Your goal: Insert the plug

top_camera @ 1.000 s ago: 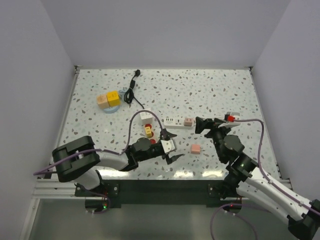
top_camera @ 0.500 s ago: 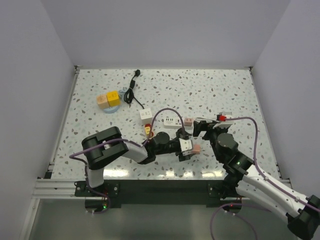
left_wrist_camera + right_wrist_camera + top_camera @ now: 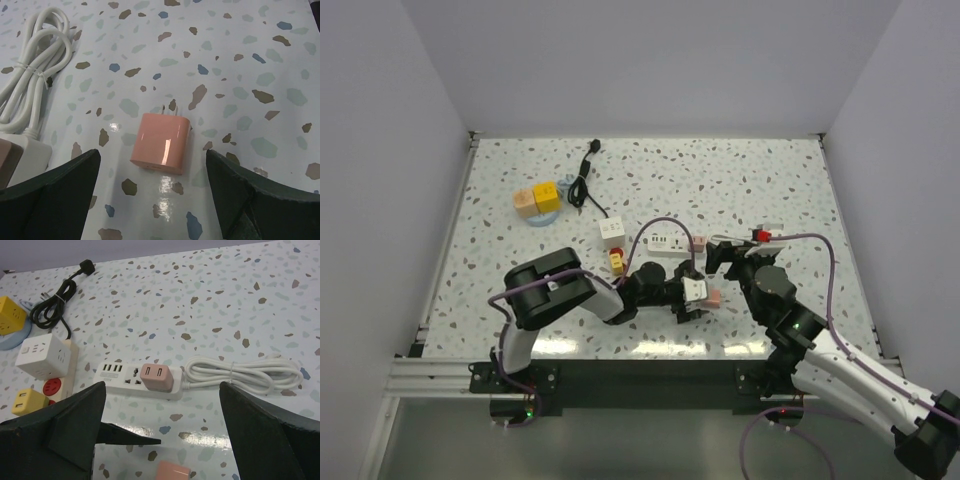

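Observation:
A loose pink plug lies flat on the table, prongs pointing away; it also shows in the top view and at the bottom edge of the right wrist view. My left gripper is open, its jaws either side of the plug and just short of it, touching nothing. A white power strip holds another pink adapter. My right gripper is open and empty, hovering in front of the strip.
The strip's coiled white cable lies to its right. A white cube socket, a yellow and red cube, a black cord and yellow and peach cubes sit to the left.
My left gripper has moved a little right and down to the loose pink plug. My right gripper has lowered slightly.

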